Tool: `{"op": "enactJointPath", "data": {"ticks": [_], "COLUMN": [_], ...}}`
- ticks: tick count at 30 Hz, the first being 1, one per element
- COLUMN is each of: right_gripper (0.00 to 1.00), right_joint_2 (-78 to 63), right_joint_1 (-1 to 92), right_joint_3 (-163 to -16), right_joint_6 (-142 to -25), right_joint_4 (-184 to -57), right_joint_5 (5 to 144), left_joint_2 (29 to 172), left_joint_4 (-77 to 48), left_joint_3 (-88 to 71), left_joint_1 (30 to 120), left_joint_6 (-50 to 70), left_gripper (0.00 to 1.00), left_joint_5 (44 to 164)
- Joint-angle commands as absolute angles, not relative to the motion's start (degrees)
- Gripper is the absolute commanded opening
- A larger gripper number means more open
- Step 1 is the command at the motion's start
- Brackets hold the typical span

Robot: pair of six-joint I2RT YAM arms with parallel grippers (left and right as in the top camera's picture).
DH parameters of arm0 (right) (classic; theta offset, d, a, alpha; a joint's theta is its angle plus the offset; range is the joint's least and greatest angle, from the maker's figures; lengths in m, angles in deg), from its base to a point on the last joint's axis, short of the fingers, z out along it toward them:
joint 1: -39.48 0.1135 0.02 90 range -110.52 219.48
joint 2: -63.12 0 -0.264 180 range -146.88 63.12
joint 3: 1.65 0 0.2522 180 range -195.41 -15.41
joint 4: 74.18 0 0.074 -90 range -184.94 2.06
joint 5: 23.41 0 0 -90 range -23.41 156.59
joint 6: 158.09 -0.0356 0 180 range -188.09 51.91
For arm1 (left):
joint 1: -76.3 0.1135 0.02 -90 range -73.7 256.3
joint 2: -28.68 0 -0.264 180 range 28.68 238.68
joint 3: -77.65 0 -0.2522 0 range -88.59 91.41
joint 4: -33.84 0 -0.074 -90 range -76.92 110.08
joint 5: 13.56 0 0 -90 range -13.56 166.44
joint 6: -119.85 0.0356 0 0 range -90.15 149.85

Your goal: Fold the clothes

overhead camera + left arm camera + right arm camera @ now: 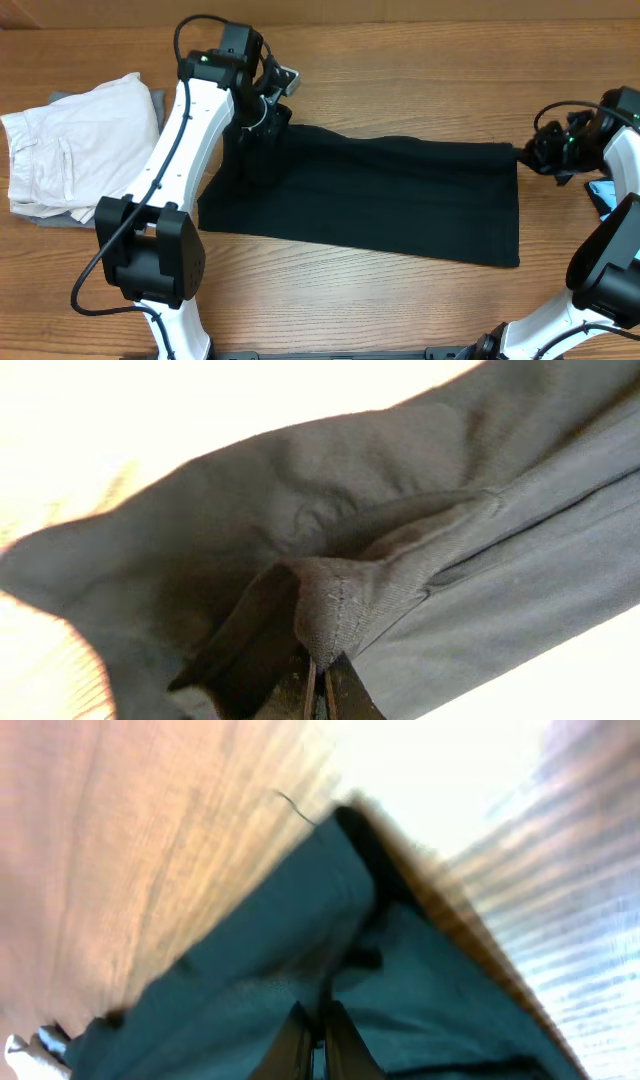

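**Black T-shirt pinched at both far corners, fold not yet made**

Black fabric lies flat along the edge closest to the arm bases, where the T-shirt (380,195) is spread as a wide band across the middle of the table (400,60). At its far edge both arms have hold of it. The left end effector (272,112) sits at the far left corner, where the cloth is bunched. The right end effector (525,155) sits at the far right corner. Off to the left an off-white garment (70,150) lies apart from the shirt, and a light blue item (600,195) peeks out behind the right arm.

Each pinch looks small, so I judge the main risk to be soft fabric slipping out once it is lifted. Uneven travel of the two arms would skew the fold, and the bunched left corner could be carried in as a wrinkle.

The overhead view gives the layout but hides the grips. The left wrist view shows the left end effector (318,695) closed tight on a doubled seam. The right wrist view is blurred, yet its fingers (298,1038) stand almost together on the cloth edge, apparently gripping it.
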State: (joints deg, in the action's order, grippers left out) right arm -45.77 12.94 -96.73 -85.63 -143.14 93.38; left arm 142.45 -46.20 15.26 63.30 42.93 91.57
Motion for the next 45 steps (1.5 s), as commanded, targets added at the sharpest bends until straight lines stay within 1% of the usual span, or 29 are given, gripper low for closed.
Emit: {"op": "enactJointPath", "data": {"ticks": [1, 6, 8, 13, 20, 26, 31, 33, 37, 41, 42, 43, 44, 45], "right_gripper": [0.04, 0.04, 0.04, 0.04, 0.04, 0.04, 0.04, 0.04, 0.04, 0.04, 0.04, 0.04, 0.04, 0.04], "right_joint_2": [-43.3, -43.3, -43.3, -43.3, -43.2, -41.7, -41.4, -41.4, -41.4, -41.5, -41.5, -41.5, -41.5, -41.5], "right_joint_1": [11.9, 10.2, 10.1, 10.1, 9.7, 7.9, 7.4, 7.4, 7.4, 7.6, 7.6, 7.6, 7.6, 7.6], "right_joint_3": [-100.5, -102.9, -103.0, -103.0, -103.0, -103.3, -103.2, -103.2, -103.2, -102.5, -102.2, -101.9, -101.7, -101.4], "right_joint_6": [-84.4, -83.4, -81.5, -81.1, -81.3, -81.6, -81.7, -81.8, -81.8, -81.8, -81.8, -81.8, -81.8, -81.8], "right_joint_4": [-143.4, -142.8, -141.7, -137.8, -138.1, -146.9, -156.8, -158.4, -161.1, -163.9, -163.9, -163.6, -163.3, -162.8], "right_joint_5": [93.7, 94.7, 96.3, 98.2, 98.2, 94.6, 83.1, 79.6, 77.7, 75.0, 75.0, 75.0, 75.0, 75.1], "left_joint_2": [141.1, 141.1, 141.1, 141.1, 141.1, 141.1, 141.1, 141.1, 141.1, 141.1, 141.1, 141.1, 141.1, 141.1], "left_joint_4": [-47.4, -47.4, -47.0, -45.6, -46.7, -51.2, -55.3, -57.3, -57.9, -57.6, -57.6, -57.5, -57.3, -56.8], "left_joint_3": [18.4, 18.4, 18.4, 18.4, 18.4, 18.4, 18.4, 18.3, 17.1, 14.5, 13.9, 13.3, 12.5, 11.5], "left_joint_1": [63.5, 63.5, 63.5, 63.0, 62.8, 62.8, 62.7, 62.3, 62.0, 62.0, 62.0, 62.0, 61.9, 61.7], "left_joint_6": [44.5, 44.5, 44.5, 44.5, 44.5, 44.9, 44.9, 44.9, 44.9, 44.9, 44.9, 44.9, 45.0, 45.3], "left_gripper": [0.04, 0.04, 0.04, 0.04, 0.04, 0.09, 0.13, 0.16, 0.19, 0.18, 0.2, 0.26, 0.34, 0.39], "left_joint_5": [86.4, 86.5, 86.7, 89.6, 89.5, 89.6, 90.0, 90.0, 89.8, 89.8, 90.1, 90.4, 91.2, 92.3]}}
